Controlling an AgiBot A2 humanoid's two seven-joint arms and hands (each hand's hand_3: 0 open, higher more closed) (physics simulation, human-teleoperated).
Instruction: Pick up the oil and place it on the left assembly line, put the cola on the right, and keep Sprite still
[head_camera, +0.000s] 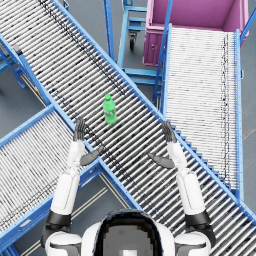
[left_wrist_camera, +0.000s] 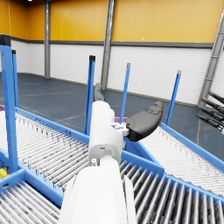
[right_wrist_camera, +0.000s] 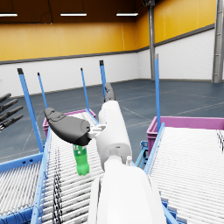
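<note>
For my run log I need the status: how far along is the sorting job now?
Done: nothing visible; the left line and right line carry no bottle. In hand: nothing; the left hand and right hand hover open over the middle conveyor. The green Sprite bottle stands upright there, untouched. Left: oil and cola, neither in view.

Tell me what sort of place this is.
Probably a warehouse or factory sorting hall, rendered in simulation. Blue-framed roller conveyors run side by side, a purple bin stands at the end of one line, and the wrist views show a large hall with yellow-and-white walls.
</note>
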